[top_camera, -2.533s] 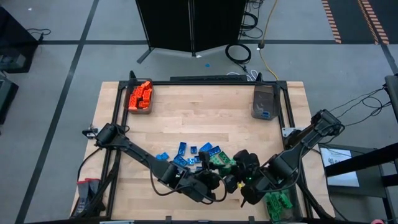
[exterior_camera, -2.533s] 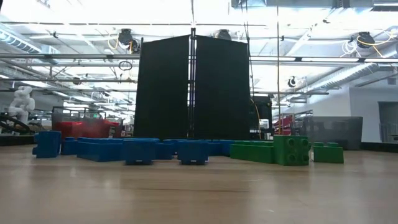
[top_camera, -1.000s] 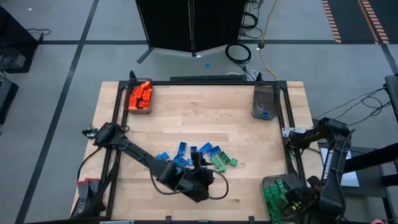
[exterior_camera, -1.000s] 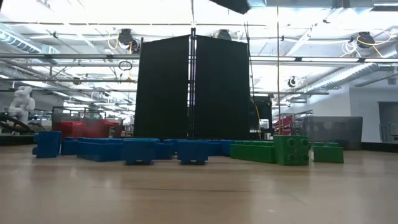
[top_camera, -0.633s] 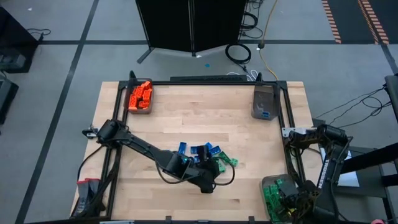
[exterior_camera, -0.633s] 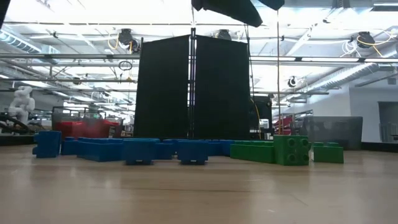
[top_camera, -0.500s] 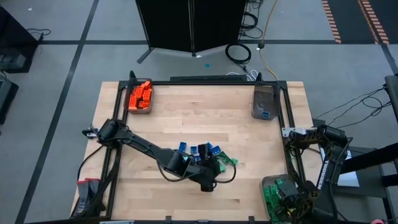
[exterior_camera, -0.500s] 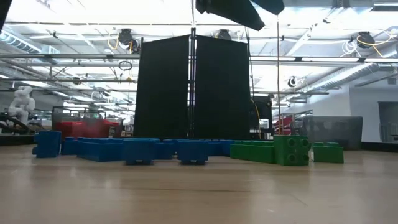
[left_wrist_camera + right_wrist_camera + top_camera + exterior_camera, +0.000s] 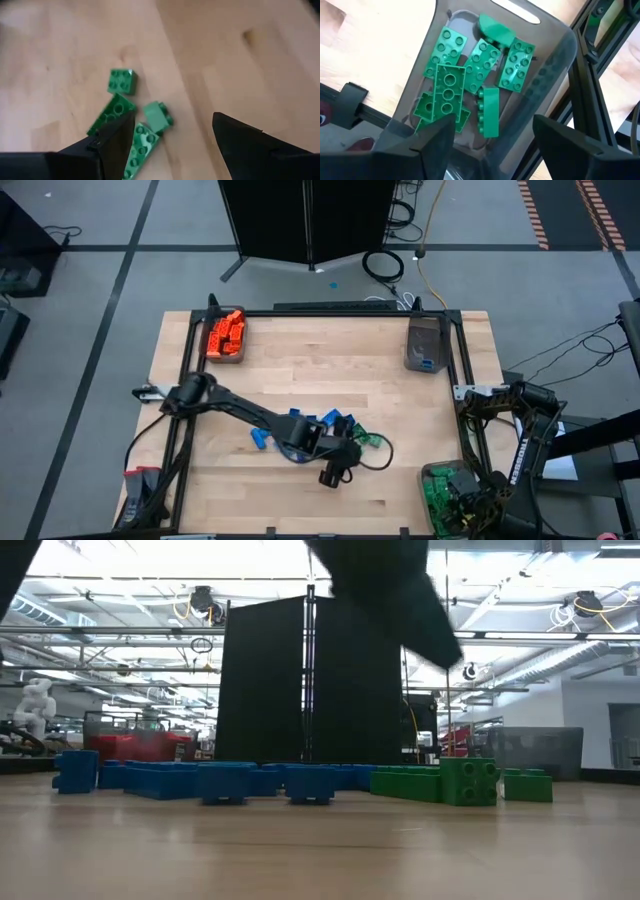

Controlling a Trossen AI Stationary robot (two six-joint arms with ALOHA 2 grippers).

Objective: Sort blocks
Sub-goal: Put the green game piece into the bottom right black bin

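Loose blocks lie in the middle of the table: blue ones (image 9: 300, 418) (image 9: 225, 780) and, to their right, green ones (image 9: 372, 442) (image 9: 122, 82) (image 9: 465, 782). My left gripper (image 9: 352, 448) (image 9: 175, 120) hangs open, slanting down just above the green blocks, touching none. My right gripper (image 9: 465, 502) (image 9: 493, 120) points straight down, open, over the grey bin (image 9: 550, 75) at the table's near right corner. Several green blocks (image 9: 470, 75) lie flat on that bin's floor.
A bin of orange blocks (image 9: 225, 335) stands at the far left corner, and a grey bin (image 9: 424, 345) holding a blue block at the far right. A black frame (image 9: 330, 311) runs round the table's edge. In the low view my left arm (image 9: 390, 590) shows dark above the blocks.
My left gripper has sunk to just over the green blocks. A blue block at the pile's left has come into view. My right gripper has moved from over the loose blocks to over the green bin, and sunk.
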